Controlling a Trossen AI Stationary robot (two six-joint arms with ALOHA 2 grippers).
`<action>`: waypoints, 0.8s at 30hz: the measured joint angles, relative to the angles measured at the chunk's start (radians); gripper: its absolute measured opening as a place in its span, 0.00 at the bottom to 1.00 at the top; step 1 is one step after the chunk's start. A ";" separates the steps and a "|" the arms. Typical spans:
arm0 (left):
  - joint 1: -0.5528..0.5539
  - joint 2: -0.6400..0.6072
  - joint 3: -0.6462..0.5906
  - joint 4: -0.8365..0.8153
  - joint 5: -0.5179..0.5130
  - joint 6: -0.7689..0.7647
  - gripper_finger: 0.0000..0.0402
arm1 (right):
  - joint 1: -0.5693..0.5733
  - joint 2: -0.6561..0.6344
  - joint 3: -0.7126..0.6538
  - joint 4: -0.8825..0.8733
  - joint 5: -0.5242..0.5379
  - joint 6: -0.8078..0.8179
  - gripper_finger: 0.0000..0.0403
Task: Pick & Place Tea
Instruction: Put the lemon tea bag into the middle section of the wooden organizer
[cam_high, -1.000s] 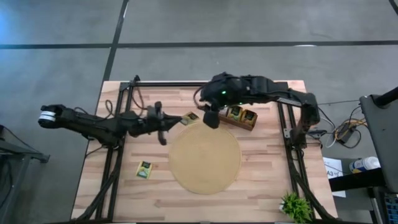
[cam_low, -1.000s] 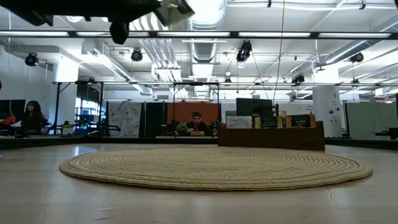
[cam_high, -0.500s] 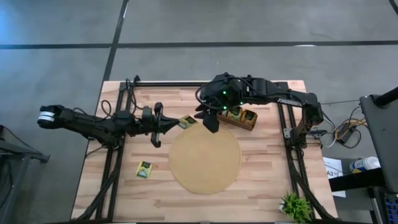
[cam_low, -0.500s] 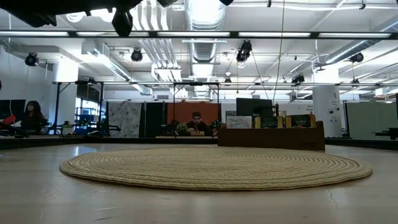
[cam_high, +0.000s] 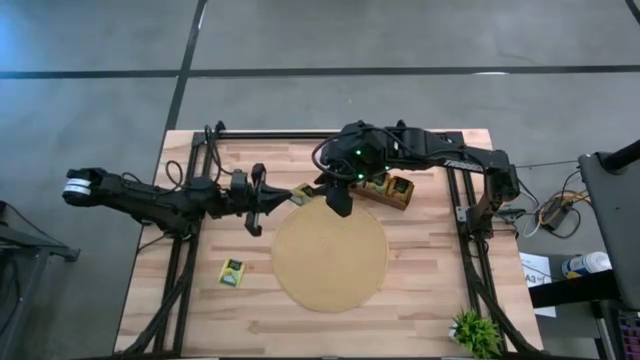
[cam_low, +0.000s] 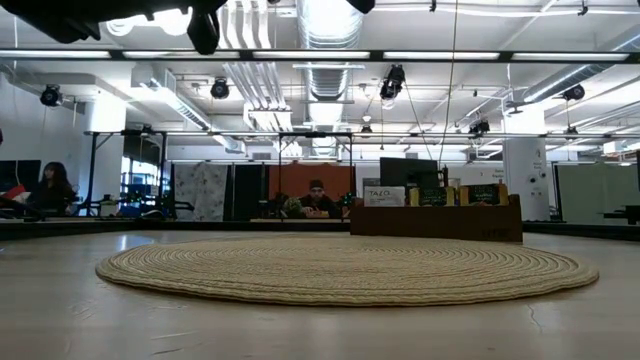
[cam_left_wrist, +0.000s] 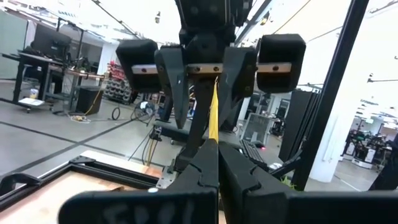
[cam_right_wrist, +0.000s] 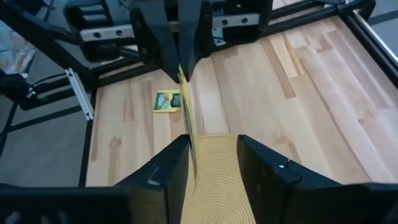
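A yellow tea sachet (cam_high: 302, 192) hangs in the air over the far left rim of the round woven mat (cam_high: 328, 258). My left gripper (cam_left_wrist: 214, 146) reaches in from the table's left and is shut on it. My right gripper (cam_right_wrist: 212, 149) faces it from the right, slanting down. It is open, with one finger on each side of the sachet (cam_right_wrist: 185, 106), which shows edge-on. A second yellow-and-green sachet (cam_high: 232, 272) lies flat on the wood near the left. The wooden tea box (cam_high: 388, 186) stands behind the mat. My left gripper pinches the sachet's near edge (cam_left_wrist: 214, 134) between its two fingers. They come from the table's left and tilt a little upward. The sachet stands on edge beyond the fingertips, clear of the mat. My right gripper: the sachet runs close along one finger (cam_right_wrist: 176, 163); whether they touch, I cannot tell.
Black frame rails (cam_high: 190, 240) run along both sides of the table. A small green plant (cam_high: 474, 330) stands at the near right corner. People sit at desks beyond the table (cam_low: 318, 200).
My left gripper has tipped its fingers upward, and the sachet has gone up out of the top of the low view. My right gripper has turned about and drawn slightly toward the sachet.
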 joint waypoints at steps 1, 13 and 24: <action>0.001 0.001 0.000 0.006 0.000 0.000 0.00 | 0.000 0.000 -0.004 0.000 0.000 0.000 0.32; 0.014 0.035 0.004 0.015 0.019 -0.019 0.00 | 0.000 0.001 -0.023 0.045 -0.002 -0.009 0.19; 0.020 0.060 0.029 0.017 0.026 -0.016 0.00 | -0.001 0.001 -0.039 0.032 -0.025 -0.012 0.12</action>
